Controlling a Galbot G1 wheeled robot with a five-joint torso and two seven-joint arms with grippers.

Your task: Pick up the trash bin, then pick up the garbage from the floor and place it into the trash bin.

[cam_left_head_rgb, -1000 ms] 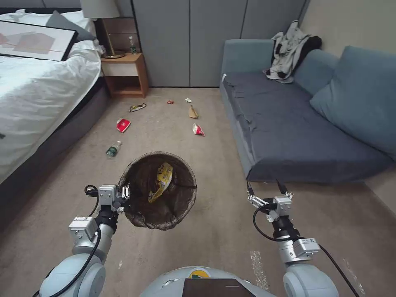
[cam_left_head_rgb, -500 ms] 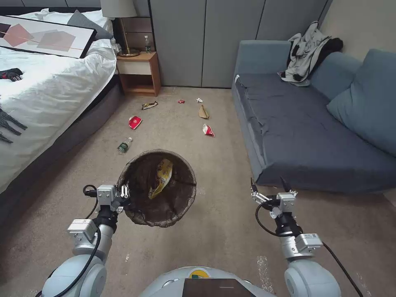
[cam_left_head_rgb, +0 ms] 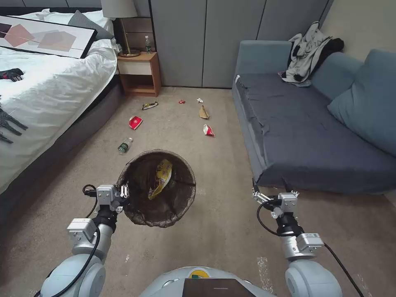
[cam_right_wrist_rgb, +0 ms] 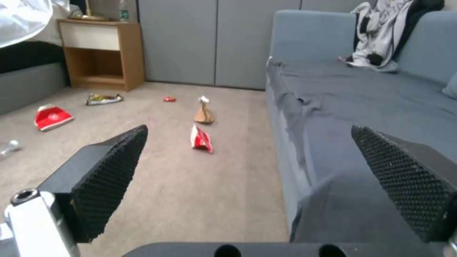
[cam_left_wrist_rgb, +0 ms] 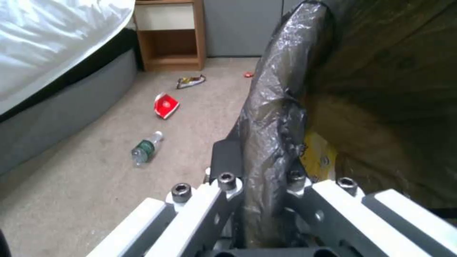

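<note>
My left tool (cam_left_head_rgb: 123, 194) pinches only the trash bin (cam_left_head_rgb: 159, 187) rim so it may slip; right tool (cam_left_head_rgb: 270, 186) wide open, empty.

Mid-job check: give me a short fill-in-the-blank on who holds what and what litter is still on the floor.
1. The left gripper has its jaws shut on the rim of the ____.
2. The right gripper hangs with its jaws ____ and nothing between them.
3. Inside the trash bin lies a ____ snack wrapper.
4. The bottle on the floor lies nearer the ____ than the sofa.

Missing words: trash bin; open; yellow; bed
</note>
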